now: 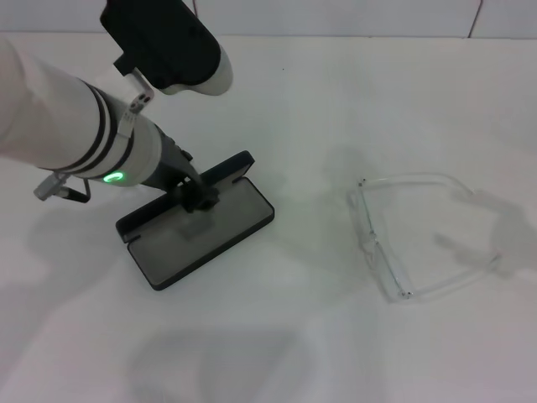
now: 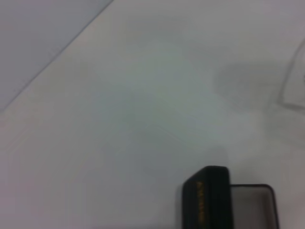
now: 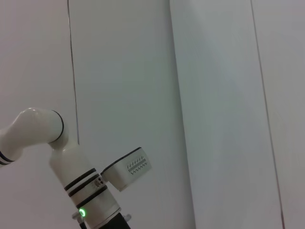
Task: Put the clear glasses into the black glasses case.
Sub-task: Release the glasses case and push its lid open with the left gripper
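Observation:
The black glasses case (image 1: 225, 225) lies open left of centre on the white table, grey lining up and its lid (image 1: 220, 171) raised along the far side. My left gripper (image 1: 198, 200) reaches down from the left onto the case where lid and base meet. In the left wrist view, the lid's edge with orange lettering (image 2: 206, 201) and part of the grey lining (image 2: 252, 210) show. The clear glasses (image 1: 382, 252) lie on the table to the right, arms unfolded and well apart from the case. My right gripper is out of view.
The white table (image 1: 294, 353) spreads around both objects, and a pale wall rises behind its far edge (image 1: 352, 35). The right wrist view shows only wall panels and the left arm's white forearm (image 3: 71, 176) with a green light.

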Motion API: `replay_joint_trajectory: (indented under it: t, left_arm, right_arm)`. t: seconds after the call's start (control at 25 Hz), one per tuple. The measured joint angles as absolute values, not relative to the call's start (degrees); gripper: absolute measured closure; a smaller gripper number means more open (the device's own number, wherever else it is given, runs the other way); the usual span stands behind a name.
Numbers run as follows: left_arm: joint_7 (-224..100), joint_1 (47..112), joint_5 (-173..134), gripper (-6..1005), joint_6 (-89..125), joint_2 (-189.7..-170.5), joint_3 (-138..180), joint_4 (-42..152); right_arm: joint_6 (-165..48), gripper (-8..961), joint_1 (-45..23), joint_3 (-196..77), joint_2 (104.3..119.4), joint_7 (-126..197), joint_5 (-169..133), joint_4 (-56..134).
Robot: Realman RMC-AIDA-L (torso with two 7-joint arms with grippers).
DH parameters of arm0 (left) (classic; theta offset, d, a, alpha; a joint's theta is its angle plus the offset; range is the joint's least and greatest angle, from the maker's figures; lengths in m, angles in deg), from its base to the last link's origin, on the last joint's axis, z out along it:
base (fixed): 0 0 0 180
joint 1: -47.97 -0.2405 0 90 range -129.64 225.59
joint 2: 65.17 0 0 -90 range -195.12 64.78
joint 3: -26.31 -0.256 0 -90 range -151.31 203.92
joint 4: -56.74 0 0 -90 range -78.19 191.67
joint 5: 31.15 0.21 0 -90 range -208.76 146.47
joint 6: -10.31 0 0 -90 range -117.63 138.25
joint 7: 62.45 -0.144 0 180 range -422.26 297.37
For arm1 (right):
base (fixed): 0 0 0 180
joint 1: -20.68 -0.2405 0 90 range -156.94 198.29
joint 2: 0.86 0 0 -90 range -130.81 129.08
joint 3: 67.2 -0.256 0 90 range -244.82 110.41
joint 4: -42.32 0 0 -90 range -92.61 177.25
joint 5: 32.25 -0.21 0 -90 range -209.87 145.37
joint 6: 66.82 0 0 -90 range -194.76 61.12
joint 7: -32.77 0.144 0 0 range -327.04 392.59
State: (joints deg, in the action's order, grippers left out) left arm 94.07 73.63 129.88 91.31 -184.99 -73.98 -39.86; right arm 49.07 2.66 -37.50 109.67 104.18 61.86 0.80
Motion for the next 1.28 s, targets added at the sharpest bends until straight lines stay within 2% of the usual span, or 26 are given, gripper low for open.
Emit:
replay_joint_trajectory:
  t: [0.48, 1.28]
  left_arm:
    - [94.35, 76.51, 131.06, 530, 91.19, -184.96, -73.92, -33.50]
    - [95.05, 75.92, 129.50, 588, 91.50, -185.05, -72.93, -34.02]
  right_arm:
    - [48.82, 175, 3.35, -37.68, 109.98, 103.82, 61.98, 1.61]
    - [49.75, 175, 4.19, -38.05, 109.83, 103.61, 61.68, 4.04]
